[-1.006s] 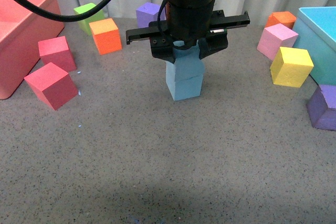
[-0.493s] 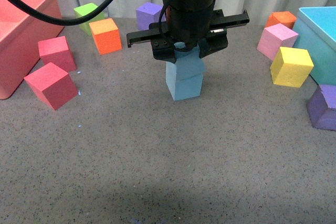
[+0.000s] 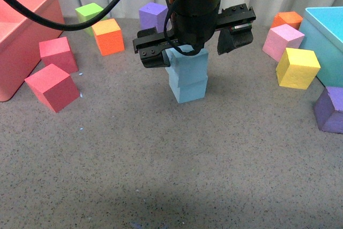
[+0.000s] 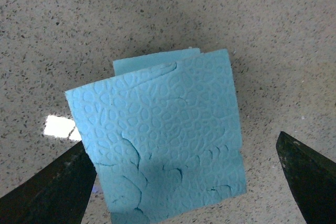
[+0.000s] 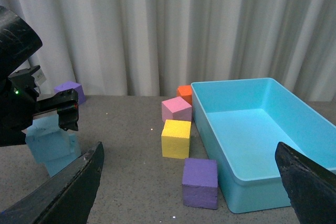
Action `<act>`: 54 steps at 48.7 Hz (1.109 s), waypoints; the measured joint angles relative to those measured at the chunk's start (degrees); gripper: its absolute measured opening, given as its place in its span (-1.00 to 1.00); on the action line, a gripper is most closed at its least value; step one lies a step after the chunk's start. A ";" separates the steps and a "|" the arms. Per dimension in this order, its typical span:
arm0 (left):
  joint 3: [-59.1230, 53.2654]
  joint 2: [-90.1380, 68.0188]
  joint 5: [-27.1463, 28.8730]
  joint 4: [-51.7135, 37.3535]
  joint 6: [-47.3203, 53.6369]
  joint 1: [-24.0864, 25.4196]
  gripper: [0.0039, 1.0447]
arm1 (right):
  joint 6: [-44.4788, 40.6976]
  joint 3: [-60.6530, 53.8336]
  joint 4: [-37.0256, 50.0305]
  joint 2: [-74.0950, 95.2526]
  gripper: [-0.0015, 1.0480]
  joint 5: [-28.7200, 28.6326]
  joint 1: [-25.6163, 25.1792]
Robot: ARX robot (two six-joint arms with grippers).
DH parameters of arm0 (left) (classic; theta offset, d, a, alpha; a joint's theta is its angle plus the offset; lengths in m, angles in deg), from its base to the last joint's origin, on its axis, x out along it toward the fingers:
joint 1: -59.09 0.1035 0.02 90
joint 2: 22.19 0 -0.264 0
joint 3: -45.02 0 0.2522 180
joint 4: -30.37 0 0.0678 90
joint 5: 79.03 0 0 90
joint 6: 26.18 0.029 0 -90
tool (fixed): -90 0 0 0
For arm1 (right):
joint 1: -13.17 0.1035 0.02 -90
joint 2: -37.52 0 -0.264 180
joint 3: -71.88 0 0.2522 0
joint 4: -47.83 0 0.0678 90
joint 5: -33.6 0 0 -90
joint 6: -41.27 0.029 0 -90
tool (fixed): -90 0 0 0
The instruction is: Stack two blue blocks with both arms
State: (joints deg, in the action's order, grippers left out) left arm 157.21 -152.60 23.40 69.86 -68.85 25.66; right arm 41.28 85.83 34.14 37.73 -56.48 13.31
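While the left gripper (image 3: pixel 191 47) hangs directly over the stack, its jaws stand spread wide and hold nothing. From its own wrist camera one finger (image 4: pixel 55 190) sits just beside an edge of the top blue block (image 4: pixel 163 135), and I cannot tell whether it touches; the other finger (image 4: pixel 310 177) is well clear of the opposite edge.

The top blue block rests on the lower blue block (image 3: pixel 188 90), and the pair stands toward the far edge of the tabletop (image 3: pixel 171 164), about midway between its left and right sides. The upper cube is turned a little against the one beneath, so a strip of the lower one peeks out past one side. Both are pale sky blue; the top face is matte, with a cracked, pebbly texture.

The right gripper (image 5: pixel 189 150) is also spread wide with nothing between its fingers, off to the right side near the turquoise bin (image 3: pixel 321 25). A yellow cube (image 3: pixel 297 68) and a pink cube (image 3: pixel 282 41) lie between the stack and that bin.
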 joint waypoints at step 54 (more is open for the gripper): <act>-80.35 44.68 1.29 -92.91 41.81 18.71 -0.93 | 0.00 0.00 0.00 0.00 0.81 0.07 0.00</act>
State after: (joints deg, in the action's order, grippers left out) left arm 76.87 -107.92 24.69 -23.05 -27.04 44.37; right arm 41.28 85.83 34.14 37.73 -56.41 13.31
